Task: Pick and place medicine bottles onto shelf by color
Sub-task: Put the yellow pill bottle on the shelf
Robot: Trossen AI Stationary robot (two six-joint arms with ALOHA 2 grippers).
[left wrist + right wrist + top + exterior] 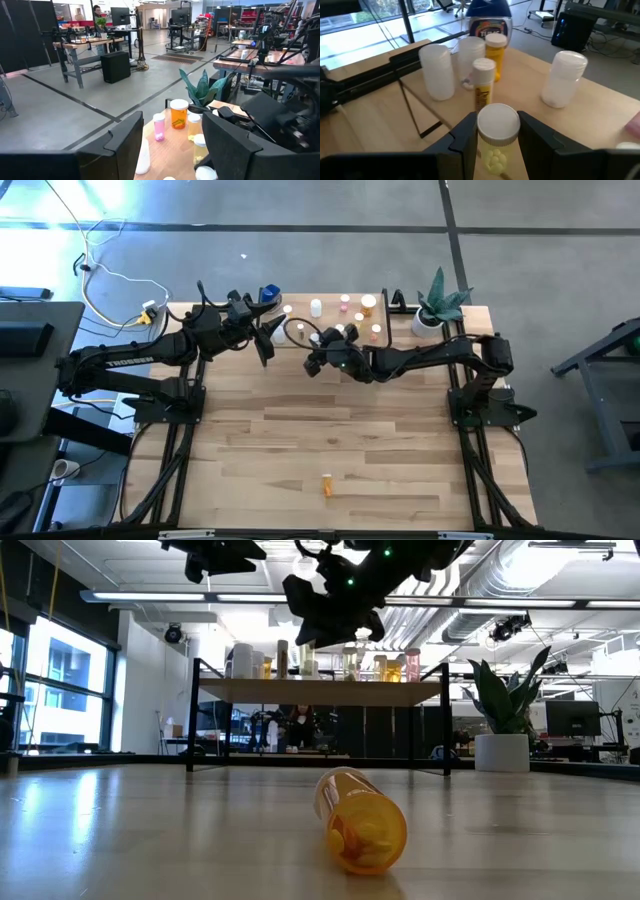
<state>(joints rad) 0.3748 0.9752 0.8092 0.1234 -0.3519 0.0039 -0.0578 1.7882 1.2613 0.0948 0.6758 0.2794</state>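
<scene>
The shelf (332,317) stands at the table's far middle and carries white, pink, yellow and orange medicine bottles plus a blue-topped one (488,20). My right gripper (497,134) hangs above the shelf's left part, shut on a white-capped bottle of yellow pills (496,150). My left gripper (172,145) waits open and level by the shelf's left end (268,330), with nothing between its fingers. One orange bottle (360,820) lies on its side near the table's front edge (327,484). My right gripper pinches the bottle between its two fingers, one on each side, just under and beside the white cap (497,120). The fingers come from the table's right, slanting slightly down. The bottle is down at the shelf's surface, cap up.
A potted green plant (440,305) stands at the shelf's right end. White bottles (437,70) and a yellow one (495,52) crowd the shelf ahead of the held bottle. A person (97,12) sits far off in the room behind.
</scene>
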